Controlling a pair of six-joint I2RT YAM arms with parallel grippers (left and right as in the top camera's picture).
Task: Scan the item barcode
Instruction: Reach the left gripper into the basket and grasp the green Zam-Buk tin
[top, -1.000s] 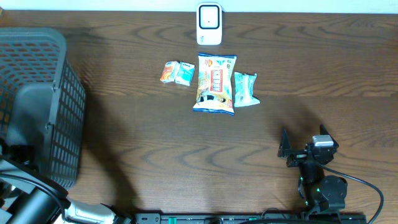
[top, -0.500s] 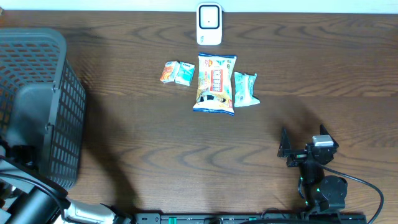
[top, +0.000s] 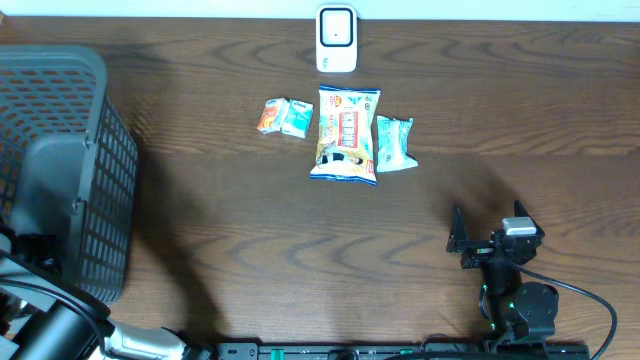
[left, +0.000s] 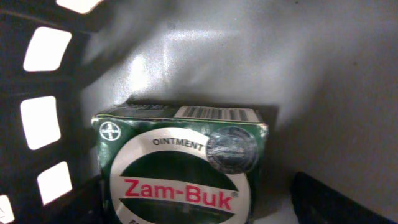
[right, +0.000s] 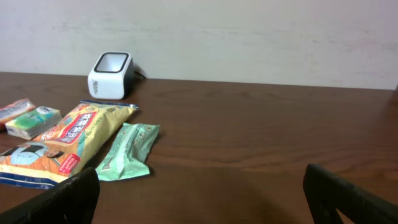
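Note:
A dark green Zam-Buk ointment box (left: 180, 168) lies on the grey floor of the basket (left: 298, 68), with its barcode (left: 214, 113) on the upper edge. My left gripper (left: 199, 208) is open and straddles the box; the right finger (left: 339, 202) stands clear of it. In the overhead view this gripper is hidden inside the basket (top: 60, 160). The white scanner (top: 337, 40) stands at the table's far edge. At the near right, my right gripper (top: 488, 225) is open and holds nothing.
In front of the scanner (right: 109, 74) lie a yellow snack bag (top: 346, 133), a mint-green packet (top: 393, 143) and two small packets (top: 284, 117). The basket's slotted wall (left: 43, 118) is close on the left of the box.

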